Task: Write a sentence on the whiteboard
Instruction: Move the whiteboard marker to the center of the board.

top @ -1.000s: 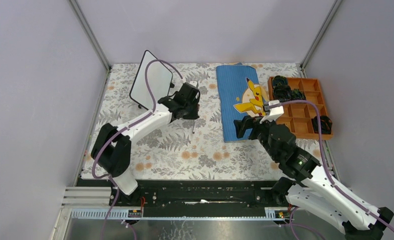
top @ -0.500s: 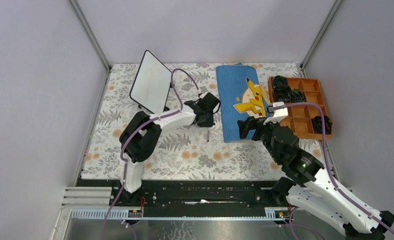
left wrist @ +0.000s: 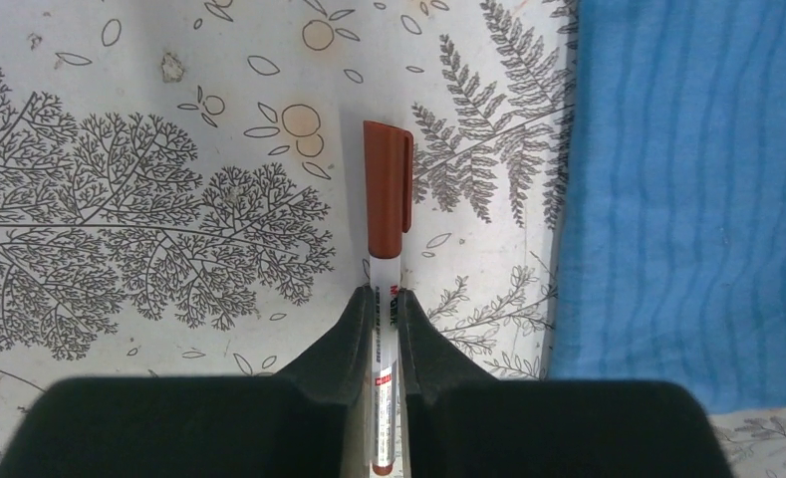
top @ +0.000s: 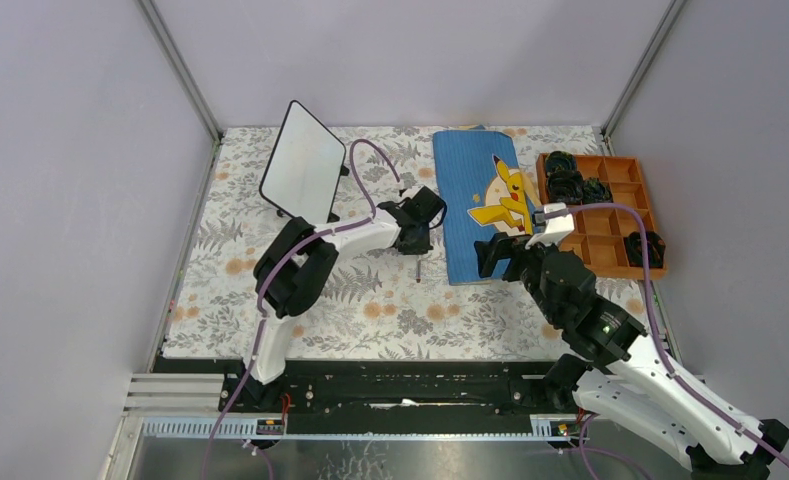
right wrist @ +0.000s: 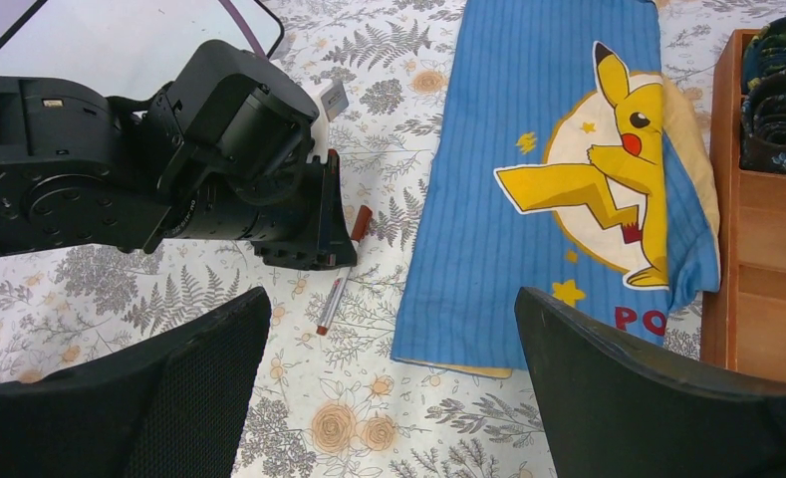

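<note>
- Small white, black-rimmed whiteboard (top: 303,160) stands tilted at 11 o'clock of the table, long axis 1-to-7 o'clock
- Left wrist view misses it, showing left gripper (left wrist: 384,299) pinching a red-brown capped marker (left wrist: 387,189), cap toward 12 o'clock
- Right gripper (right wrist: 391,299) jaws spread

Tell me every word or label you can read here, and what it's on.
"PO": red letters near one edge of the blue cloth; no more letters show.
Print on the white barrel of the marker, held in the left gripper: too small to read.
The whiteboard: no writing shows in these views.
</note>
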`<state>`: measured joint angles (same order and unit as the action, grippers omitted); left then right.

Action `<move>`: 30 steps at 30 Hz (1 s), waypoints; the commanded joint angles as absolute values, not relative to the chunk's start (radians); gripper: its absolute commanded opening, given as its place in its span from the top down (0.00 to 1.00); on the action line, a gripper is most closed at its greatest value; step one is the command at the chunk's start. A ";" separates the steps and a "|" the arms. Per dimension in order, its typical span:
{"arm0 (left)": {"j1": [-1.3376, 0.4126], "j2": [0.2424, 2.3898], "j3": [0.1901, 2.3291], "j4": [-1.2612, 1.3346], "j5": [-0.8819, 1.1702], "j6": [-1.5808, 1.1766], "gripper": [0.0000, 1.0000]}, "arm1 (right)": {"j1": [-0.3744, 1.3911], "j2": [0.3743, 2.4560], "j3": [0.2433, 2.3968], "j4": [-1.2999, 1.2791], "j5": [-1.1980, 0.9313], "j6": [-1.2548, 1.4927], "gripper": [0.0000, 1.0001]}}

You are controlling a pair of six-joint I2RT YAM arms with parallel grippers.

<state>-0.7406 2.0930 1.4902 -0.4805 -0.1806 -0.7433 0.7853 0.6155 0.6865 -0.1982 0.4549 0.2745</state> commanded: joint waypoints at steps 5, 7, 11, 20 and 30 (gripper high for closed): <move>-0.748 2.106 1.517 -0.494 -0.198 -0.732 0.90 | 0.788 0.613 0.700 -0.173 0.473 0.282 0.00; -0.748 2.105 1.514 -0.495 -0.194 -0.731 0.85 | 0.788 0.614 0.700 -0.175 0.473 0.282 0.00; -0.747 2.092 1.508 -0.494 -0.189 -0.727 0.73 | 0.788 0.617 0.700 -0.172 0.471 0.284 0.00; -0.748 2.016 1.505 -0.491 -0.194 -0.702 0.39 | 0.787 0.633 0.715 -0.172 0.495 0.293 0.00; -0.742 1.787 1.516 -0.507 -0.286 -0.670 0.14 | 0.788 0.627 0.728 -0.185 0.489 0.299 0.00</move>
